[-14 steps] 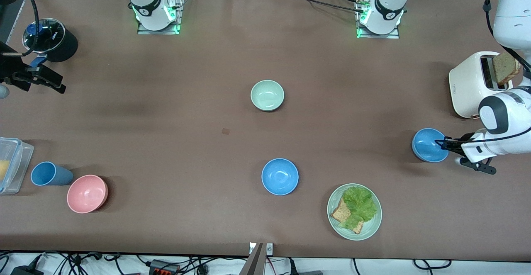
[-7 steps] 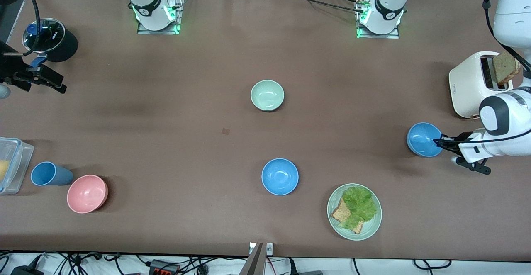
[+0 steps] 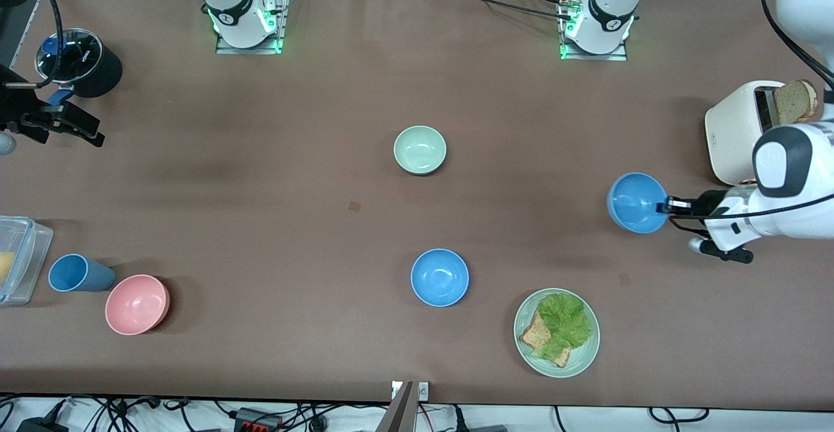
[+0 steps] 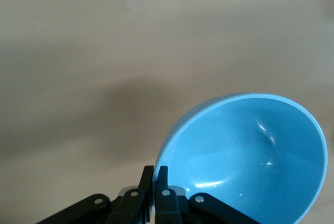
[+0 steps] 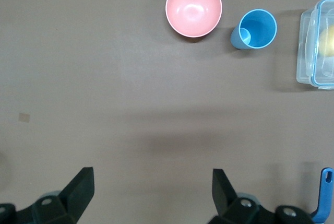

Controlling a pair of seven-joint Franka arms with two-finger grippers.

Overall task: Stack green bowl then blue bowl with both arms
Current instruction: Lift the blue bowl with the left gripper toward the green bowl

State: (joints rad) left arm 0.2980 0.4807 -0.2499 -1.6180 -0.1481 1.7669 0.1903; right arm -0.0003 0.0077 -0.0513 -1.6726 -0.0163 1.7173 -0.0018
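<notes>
The pale green bowl (image 3: pixel 420 150) stands upright at the middle of the table. My left gripper (image 3: pixel 664 207) (image 4: pixel 155 169) is shut on the rim of a blue bowl (image 3: pixel 635 202) (image 4: pixel 245 151). That bowl hangs tilted above the table toward the left arm's end, near the toaster. A second blue bowl (image 3: pixel 440 277) rests on the table, nearer to the front camera than the green bowl. My right gripper (image 3: pixel 96 133) (image 5: pixel 151 174) waits open and holds nothing, up over the right arm's end of the table.
A white toaster (image 3: pixel 739 132) with a bread slice stands beside the left arm. A green plate (image 3: pixel 582 361) carries lettuce and bread. A pink bowl (image 3: pixel 137 303) (image 5: pixel 193 8), blue cup (image 3: pixel 77 273) (image 5: pixel 257 29), clear container (image 3: pixel 19 256) and black pot (image 3: pixel 81 60) occupy the right arm's end.
My left gripper has lifted the blue bowl off the table and carried it toward the table's middle, tilting it. The right arm has stayed in place.
</notes>
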